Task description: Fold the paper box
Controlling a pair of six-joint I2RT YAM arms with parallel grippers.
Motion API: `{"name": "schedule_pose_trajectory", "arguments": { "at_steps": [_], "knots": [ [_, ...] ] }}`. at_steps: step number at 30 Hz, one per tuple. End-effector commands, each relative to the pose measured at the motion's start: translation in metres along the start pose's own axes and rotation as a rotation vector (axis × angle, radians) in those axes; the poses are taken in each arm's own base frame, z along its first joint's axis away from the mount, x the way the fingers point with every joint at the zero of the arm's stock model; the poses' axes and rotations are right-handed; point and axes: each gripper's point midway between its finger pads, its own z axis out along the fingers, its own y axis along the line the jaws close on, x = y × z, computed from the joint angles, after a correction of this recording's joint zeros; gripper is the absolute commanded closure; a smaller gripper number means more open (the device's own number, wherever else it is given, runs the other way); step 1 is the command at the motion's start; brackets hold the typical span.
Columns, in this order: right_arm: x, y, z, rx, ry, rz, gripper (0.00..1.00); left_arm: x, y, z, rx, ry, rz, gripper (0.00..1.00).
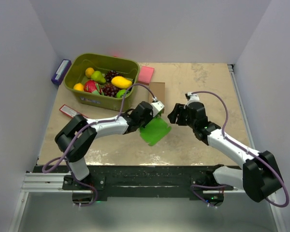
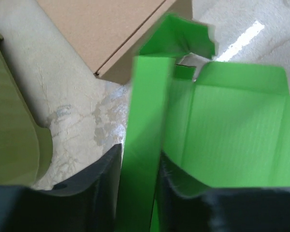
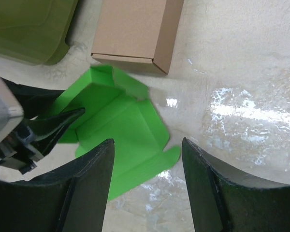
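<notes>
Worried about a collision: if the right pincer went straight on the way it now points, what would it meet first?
Most likely the green paper box, whose near flap lies between the open fingers of the right pincer in its wrist view. The left pincer holds its other side. Depth is unclear.

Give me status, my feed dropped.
Left gripper shut on paper box flap. Right gripper open above it. Cardboard box close beside, not blocking.

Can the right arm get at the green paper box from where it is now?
Probably yes. The right end effector hangs open, aimed at the paper box, whose near flaps lie uncovered; the left end effector pinches only one raised wall, and the brown cardboard box lies beyond it.
</notes>
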Motion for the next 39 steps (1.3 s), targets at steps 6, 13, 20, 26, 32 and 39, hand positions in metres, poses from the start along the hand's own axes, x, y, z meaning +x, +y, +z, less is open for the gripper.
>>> {"name": "schedule_pose_trajectory", "arguments": {
  "at_steps": [6,13,20,26,32,39],
  "knots": [
    [-0.024,0.019,-0.044,-0.024,0.046,-0.064,0.36,-0.007,-0.020,-0.009,0.116,0.052,0.029,0.81],
    [-0.022,0.020,-0.062,-0.023,0.140,-0.143,0.43,-0.008,-0.054,-0.051,0.457,0.000,-0.098,0.86],
    [0.016,0.025,-0.069,-0.151,0.213,-0.169,0.57,0.012,-0.078,-0.096,0.787,-0.031,-0.159,0.85],
    [0.035,0.033,-0.066,-0.241,0.255,-0.151,0.60,0.013,-0.087,-0.117,0.858,-0.078,-0.153,0.84],
    [0.060,0.048,-0.069,-0.382,0.294,-0.103,0.62,0.004,-0.085,-0.133,0.863,-0.141,-0.143,0.84],
    [0.064,0.085,-0.094,-0.652,0.279,-0.072,0.62,-0.001,-0.083,-0.140,0.864,-0.173,-0.132,0.84]
  ]
}}
